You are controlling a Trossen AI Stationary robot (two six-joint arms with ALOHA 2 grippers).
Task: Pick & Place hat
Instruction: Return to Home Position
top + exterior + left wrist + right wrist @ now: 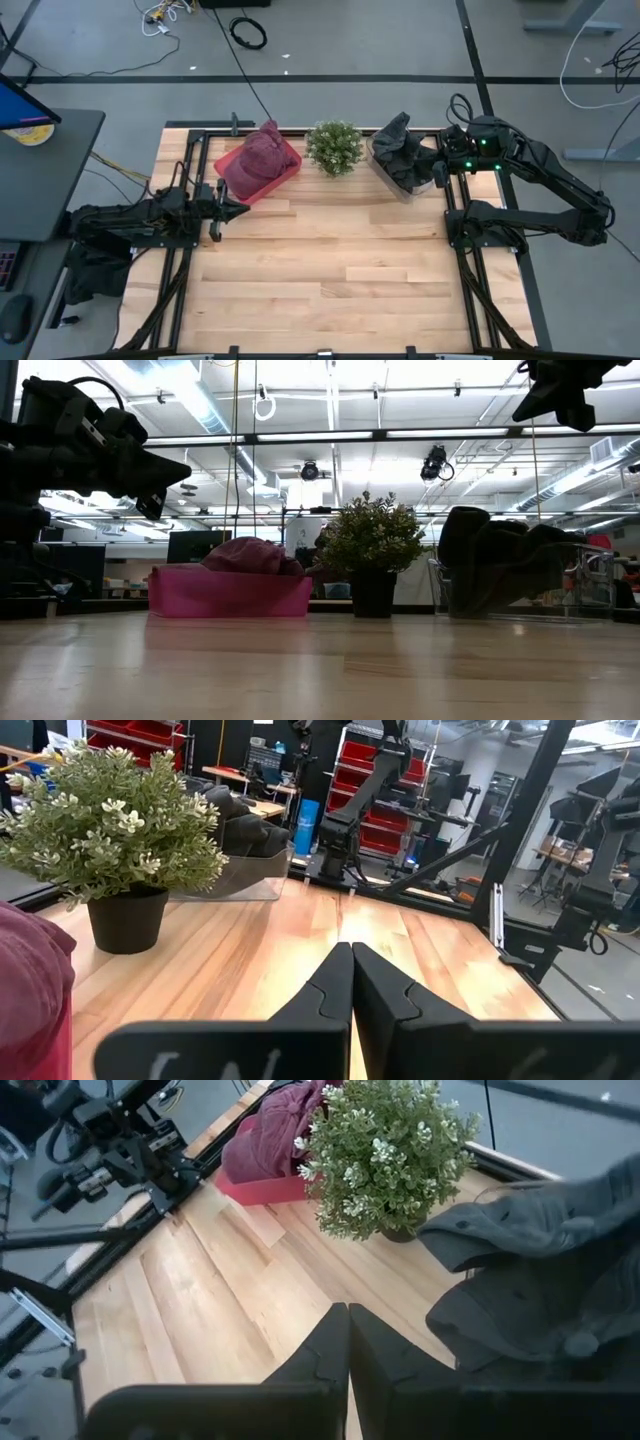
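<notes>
A maroon hat (256,160) lies in a pink tray (283,172) at the table's far left, also seen in the low view as the hat (250,555) in the tray (228,592). A dark grey hat (400,148) sits in a clear container (405,185) at the far right. My left gripper (240,207) is shut and level, just near of the pink tray, touching nothing. My right gripper (436,172) is shut, raised beside the clear container, slanting down over the dark hat (540,1270). Both fingertip pairs, the left (350,952) and the right (347,1312), meet with nothing between them.
A small potted plant (334,147) stands between the two containers at the far edge. The near half of the wooden table (330,290) is bare planks. Black frame rails (455,250) run along the table's left and right sides.
</notes>
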